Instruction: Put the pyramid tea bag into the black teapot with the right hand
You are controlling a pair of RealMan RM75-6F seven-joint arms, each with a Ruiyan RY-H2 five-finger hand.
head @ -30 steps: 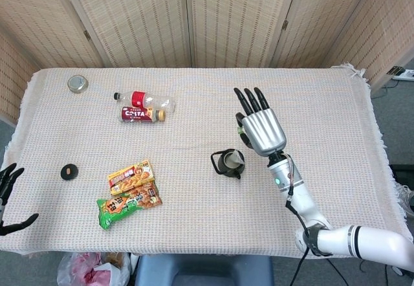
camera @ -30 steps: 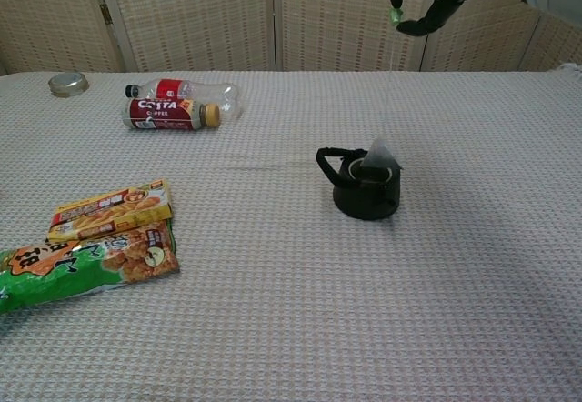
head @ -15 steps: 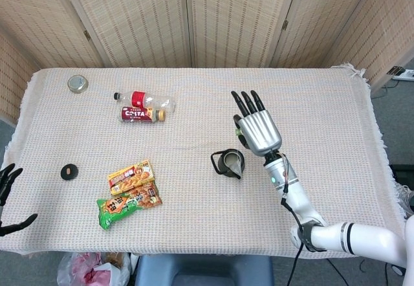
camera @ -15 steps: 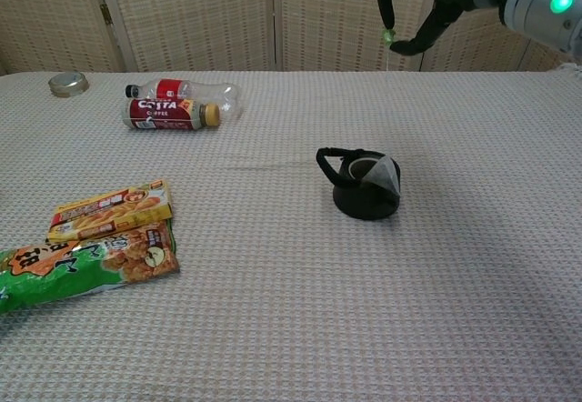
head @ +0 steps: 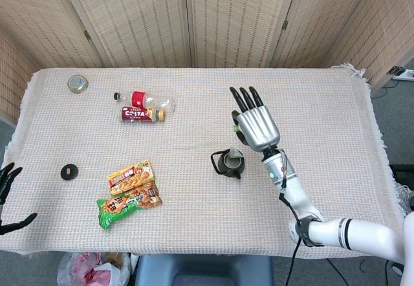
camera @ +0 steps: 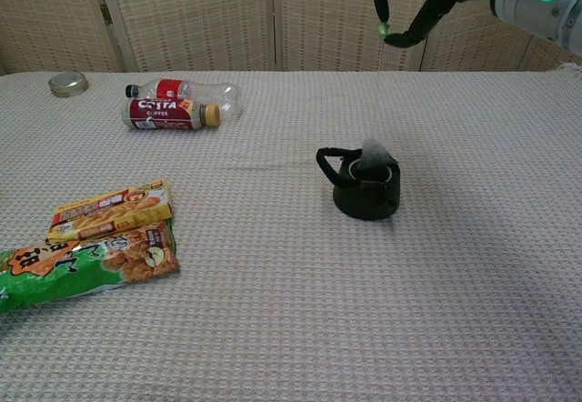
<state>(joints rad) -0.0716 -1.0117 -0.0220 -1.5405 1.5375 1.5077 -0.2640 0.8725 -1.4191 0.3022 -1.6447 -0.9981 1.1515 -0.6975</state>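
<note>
The black teapot (camera: 366, 190) stands lidless near the table's middle, also seen in the head view as the teapot (head: 229, 163). My right hand (camera: 407, 6) hovers high above it, pinching the small green tag (camera: 384, 29) of the tea bag's string. The translucent pyramid tea bag (camera: 374, 153) hangs on that string at the teapot's opening, its lower part inside the rim. From the head view, the right hand (head: 255, 125) shows its back, just right of and behind the pot. My left hand (head: 8, 177) sits off the table's front-left corner, fingers apart and holding nothing.
Two plastic bottles (head: 143, 107) lie at the back left, with a metal lid (head: 77, 83) further left. A small black lid (head: 69, 171) and two snack packs (head: 131, 193) lie at the front left. A folding screen stands behind the table.
The right hand shifted slightly left. The tea bag, which leaned low on the pot's right rim half a second ago, now hangs a little higher over the opening.
</note>
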